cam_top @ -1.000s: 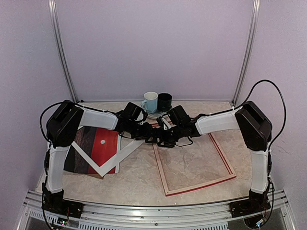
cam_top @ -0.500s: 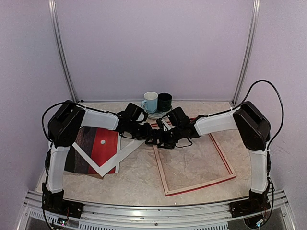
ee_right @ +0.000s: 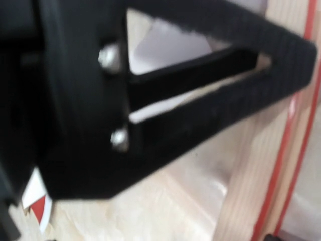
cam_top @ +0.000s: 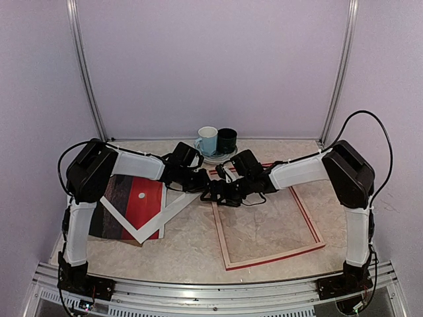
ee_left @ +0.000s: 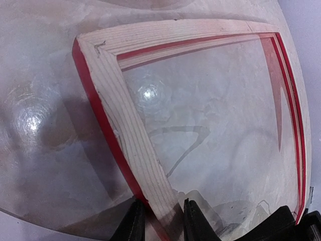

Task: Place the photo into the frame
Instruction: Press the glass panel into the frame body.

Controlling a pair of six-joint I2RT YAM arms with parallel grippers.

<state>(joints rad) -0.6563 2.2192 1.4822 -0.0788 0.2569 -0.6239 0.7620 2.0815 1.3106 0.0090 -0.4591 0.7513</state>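
Frame (cam_top: 277,256): laid flat on the right half of the table (cam_top: 188,247), pale wood back up, thin red edge seen around the outside; the marbled top is seen through its opening
Frame contents: nothing is seen inside the opening
Photo (cam_top: 151,205): laid on the left side of the table, red sky and small white sun up, well apart from the frame and partly hidden under the left arm
White mat (cam_top: 173,208): laid askew over the photo, one corner pointed toward the near edge
Dark brown area (cam_top: 117,191): the photo's own left part, partly covered by the mat
Left pincer (ee_left: 159,217): lowered at the frame's far left corner; in the left wrist view its two black fingers (ee_left: 133,223) are set on either side of the left rail (ee_left: 125,125), one against the red outer edge and one against the inner wood edge, so the rail is pinched
Right pincer (cam_top: 225,195): held just beside the left one over the same corner, spread wide, with nothing seen gripped
Right wrist view: mostly filled by a blurred black pincer part; a strip of the frame's wood and red lines is seen at the right
Cups: a pale blue mug (cam_top: 207,140) and a black cup (cam_top: 227,139) are stood touching on a saucer (cam_top: 213,159) at the back of the table
Cup contents: cannot be told from above
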